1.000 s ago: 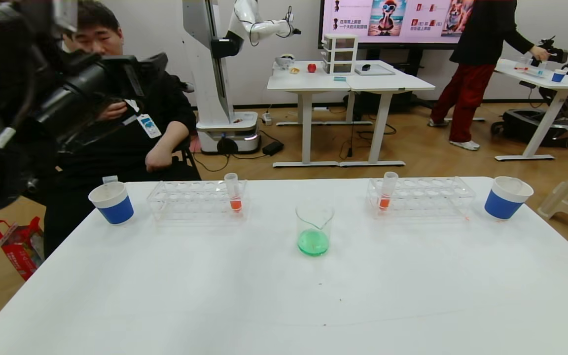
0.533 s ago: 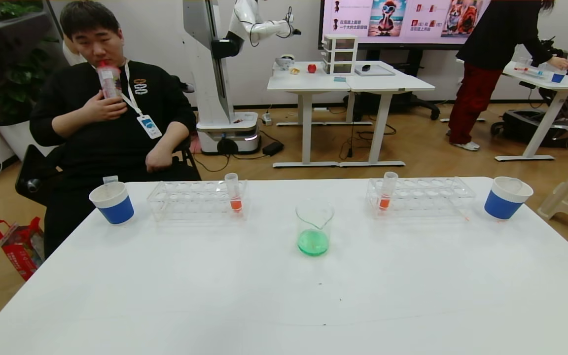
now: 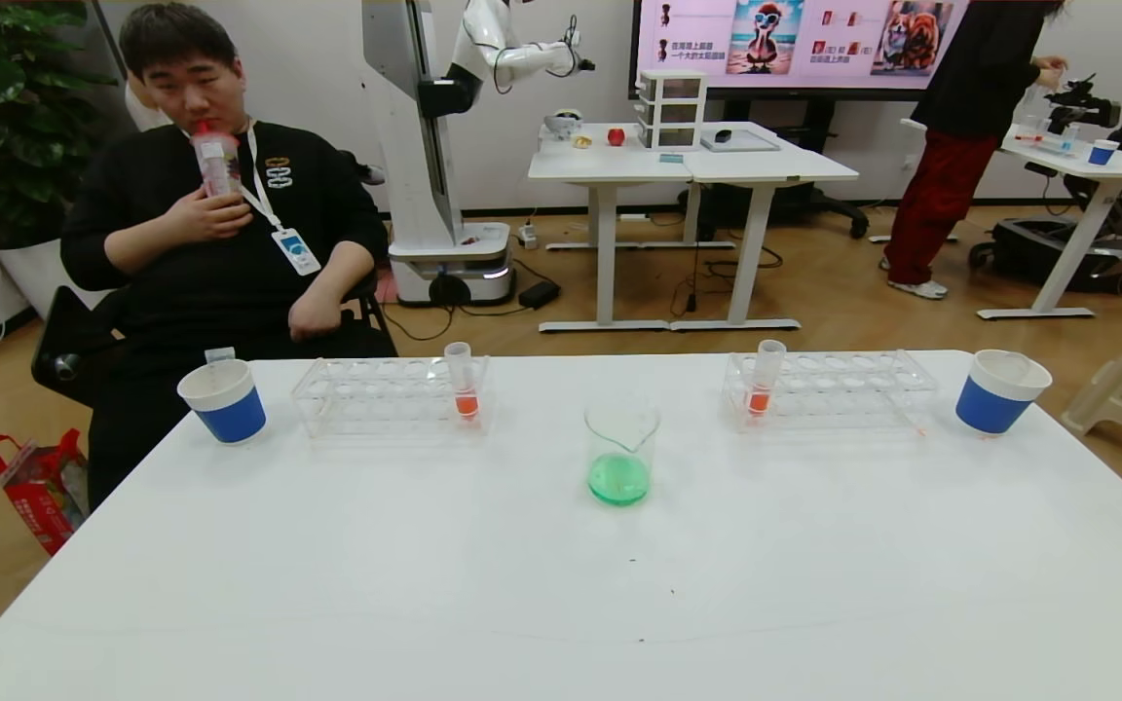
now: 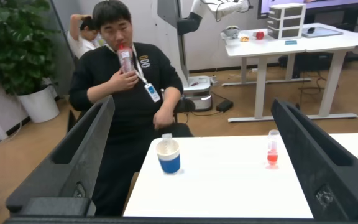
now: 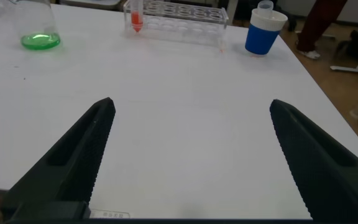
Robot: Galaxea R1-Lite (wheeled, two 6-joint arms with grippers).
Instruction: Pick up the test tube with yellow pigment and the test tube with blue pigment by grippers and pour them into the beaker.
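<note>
White table [image 3: 425, 584], upright beaker [image 3: 620, 453]

Robotics lab: another robot [image 3: 464, 58], wall screen [image 3: 795, 44], white desks [image 3: 692, 161], test-tube racks [image 3: 391, 394] on table.

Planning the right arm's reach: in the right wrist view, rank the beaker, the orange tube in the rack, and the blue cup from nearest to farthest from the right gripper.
The right gripper is open.
1. Blue cup, on its outer side.
2. Beaker and orange tube, both toward the table's middle, are too close to call.
</note>
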